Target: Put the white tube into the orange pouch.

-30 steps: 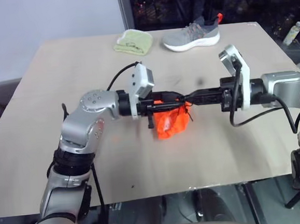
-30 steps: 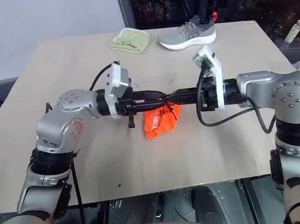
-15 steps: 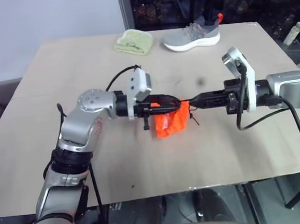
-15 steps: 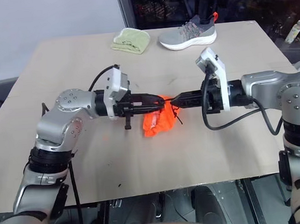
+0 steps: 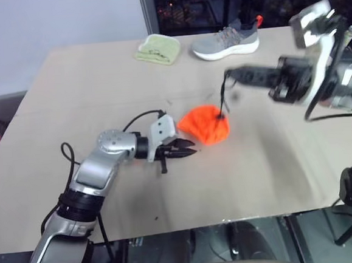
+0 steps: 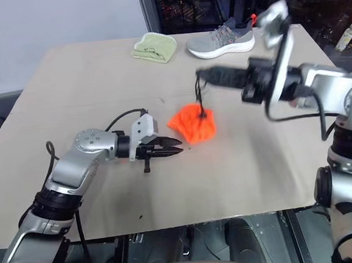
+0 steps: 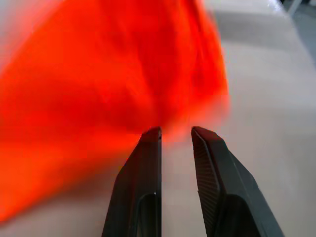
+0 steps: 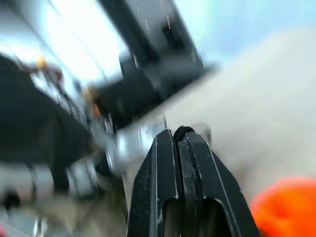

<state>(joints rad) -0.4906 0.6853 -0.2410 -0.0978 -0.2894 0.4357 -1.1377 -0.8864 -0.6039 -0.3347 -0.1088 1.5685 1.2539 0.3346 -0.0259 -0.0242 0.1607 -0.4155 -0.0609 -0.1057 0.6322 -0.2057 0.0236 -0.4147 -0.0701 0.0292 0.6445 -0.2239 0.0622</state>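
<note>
The orange pouch (image 5: 205, 124) sits bunched on the table (image 5: 88, 96) near its middle. Its thin dark cord (image 5: 222, 97) runs straight up to my right gripper (image 5: 227, 74), which is raised above the pouch and shut on the cord's end. My left gripper (image 5: 193, 149) lies low over the table just left of the pouch. Its fingers (image 7: 148, 163) stand a little apart with nothing between them, and the pouch (image 7: 98, 74) is close in front of their tips. The white tube is out of view.
At the table's far edge lie a folded pale green cloth (image 5: 156, 49) and a grey sneaker (image 5: 225, 41). A small bottle (image 5: 343, 39) stands beyond the table at the far right.
My right gripper has risen and swung right, drawing the cord taut. The left gripper has sunk toward the table and come away from the pouch, which now rests to its right.
</note>
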